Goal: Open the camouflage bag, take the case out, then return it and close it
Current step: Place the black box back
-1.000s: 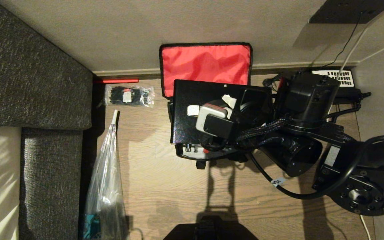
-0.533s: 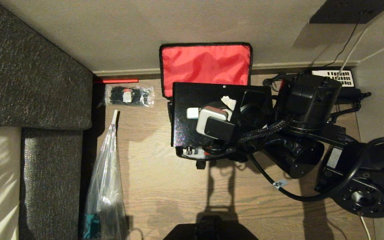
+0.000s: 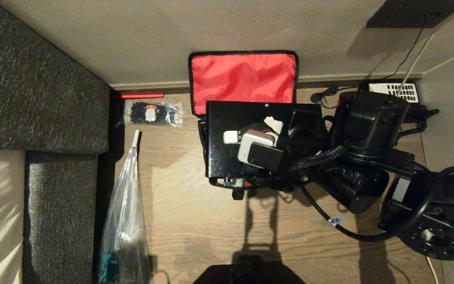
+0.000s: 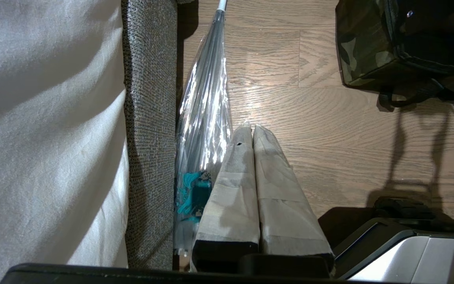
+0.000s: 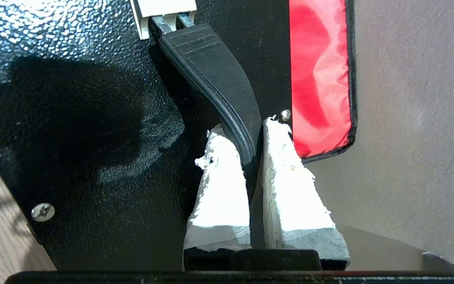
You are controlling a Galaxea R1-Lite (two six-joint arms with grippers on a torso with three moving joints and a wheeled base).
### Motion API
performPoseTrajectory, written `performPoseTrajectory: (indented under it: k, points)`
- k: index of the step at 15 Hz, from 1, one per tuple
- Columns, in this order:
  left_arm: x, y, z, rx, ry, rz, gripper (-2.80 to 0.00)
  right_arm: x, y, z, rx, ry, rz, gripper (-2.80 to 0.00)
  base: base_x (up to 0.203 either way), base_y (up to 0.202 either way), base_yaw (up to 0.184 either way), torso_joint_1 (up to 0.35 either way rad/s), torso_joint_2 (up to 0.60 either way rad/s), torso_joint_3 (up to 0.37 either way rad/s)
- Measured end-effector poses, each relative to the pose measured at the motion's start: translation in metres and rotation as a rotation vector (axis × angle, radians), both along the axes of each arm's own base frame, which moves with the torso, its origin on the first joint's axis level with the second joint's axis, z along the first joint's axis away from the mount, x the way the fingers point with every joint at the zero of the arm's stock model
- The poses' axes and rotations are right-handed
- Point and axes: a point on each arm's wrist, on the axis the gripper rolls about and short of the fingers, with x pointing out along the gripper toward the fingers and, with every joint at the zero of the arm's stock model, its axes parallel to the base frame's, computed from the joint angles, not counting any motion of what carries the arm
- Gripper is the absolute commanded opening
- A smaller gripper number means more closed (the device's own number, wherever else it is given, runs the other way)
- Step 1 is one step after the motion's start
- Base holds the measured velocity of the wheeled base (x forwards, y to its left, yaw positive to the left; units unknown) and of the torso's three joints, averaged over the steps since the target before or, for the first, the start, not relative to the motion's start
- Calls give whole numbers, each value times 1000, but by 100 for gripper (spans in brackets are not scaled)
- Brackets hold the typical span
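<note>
One flat black textured case (image 3: 227,138), handle pinched by right end effector (image 5: 252,138), over open red-lined camouflage bag (image 3: 242,77), left end effector (image 4: 252,132) closed, parked.

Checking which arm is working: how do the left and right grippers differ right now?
The right gripper is shut on the handle of the case above the camouflage bag; the left gripper is shut on nothing, hanging over bare floor beside a clear plastic umbrella. Both have pale padded fingers.
</note>
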Motion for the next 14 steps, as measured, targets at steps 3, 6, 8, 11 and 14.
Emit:
performPoseTrajectory:
  k: [3,6,8,11,14]
  points:
    - [0,0,0,0,0,0,-280,2,-3,-2,-6,5,-9,-280,0,0,0,0,0,0]
    - [0,0,0,0,0,0,-280,2,-4,-3,-10,8,-10,-280,0,0,0,0,0,0]
    - [0,0,0,0,0,0,-280,2,-4,-4,-11,13,-10,-280,0,0,0,0,0,0]
    - [0,0,0,-1,0,0,-280,3,-6,-4,-14,15,-15,-280,0,0,0,0,0,0]
    - [0,0,0,0,-1,0,-280,4,-9,-3,-14,14,-25,-280,0,0,0,0,0,0]
